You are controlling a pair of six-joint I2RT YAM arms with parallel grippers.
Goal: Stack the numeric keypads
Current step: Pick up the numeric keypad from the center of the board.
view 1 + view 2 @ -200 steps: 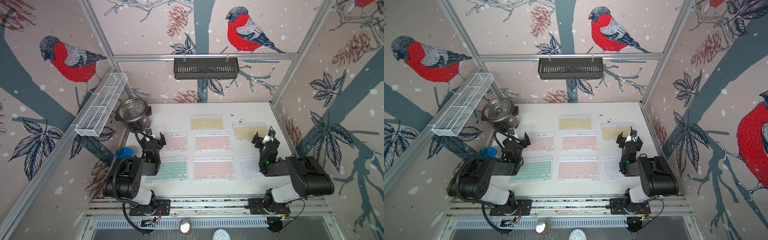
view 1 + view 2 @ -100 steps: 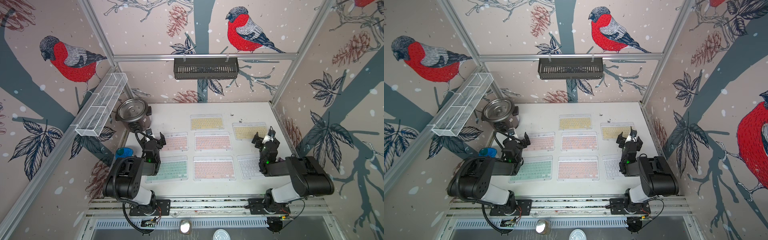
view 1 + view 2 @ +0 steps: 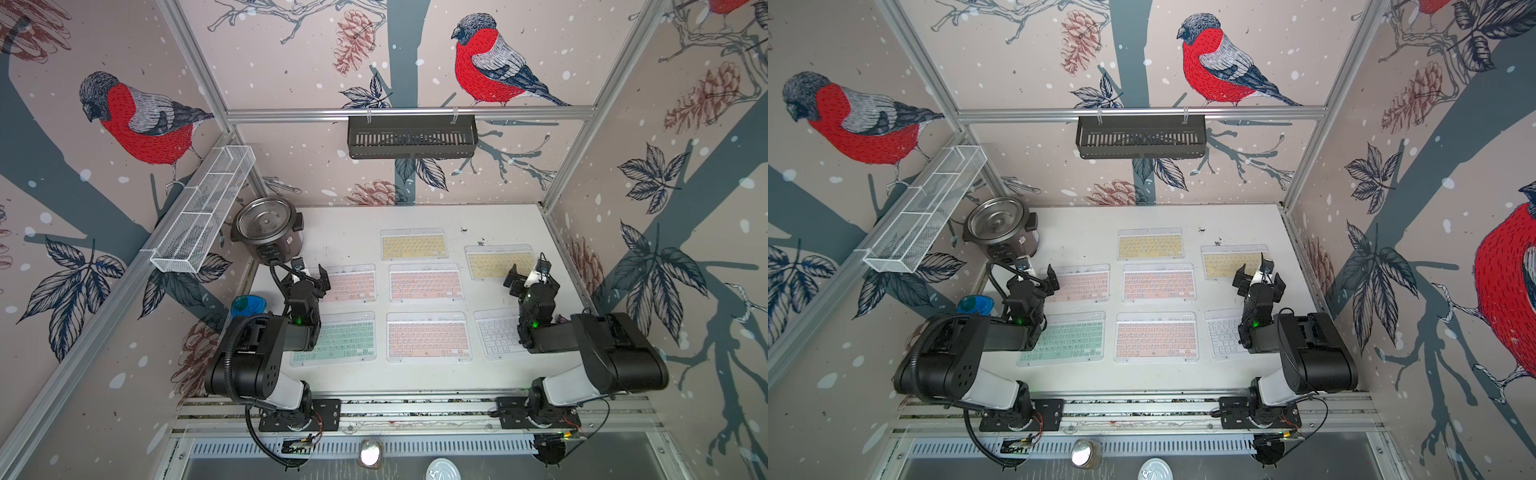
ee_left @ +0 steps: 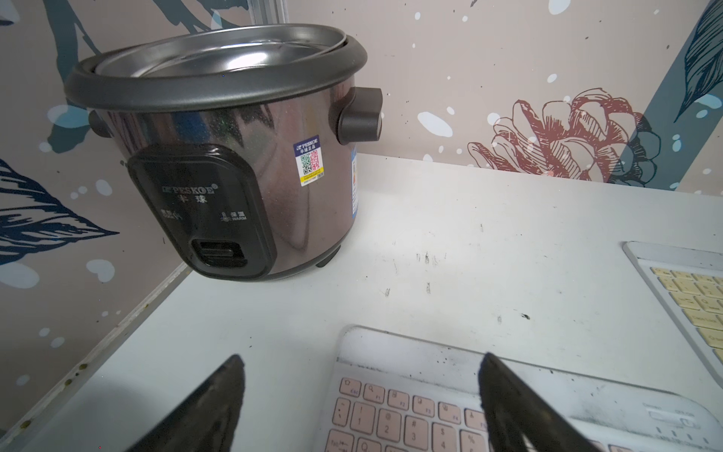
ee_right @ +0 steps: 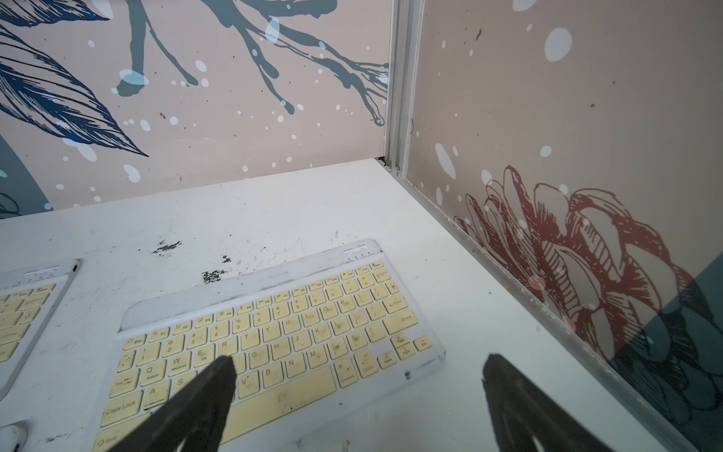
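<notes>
Seven keyboards [image 3: 425,283] are seen lying flat and apart on the white surface [image 3: 345,237], none yet stacked. The left end effector [image 3: 311,272], jaws apart, is held over the left end of a pink keyboard [image 3: 351,283]. The right end effector [image 3: 528,272], jaws wide and empty, hangs above a yellow keyboard [image 3: 498,261]. A first pickup appears to be in hand: an edge must be caught and the thin board lifted onto a neighbour.

The cooker [image 4: 219,156] beyond the left fingers [image 4: 203,403] reads PESKOE and WARM; the keyboard [image 5: 274,332] under a right finger [image 5: 203,403], Caps Lock.
</notes>
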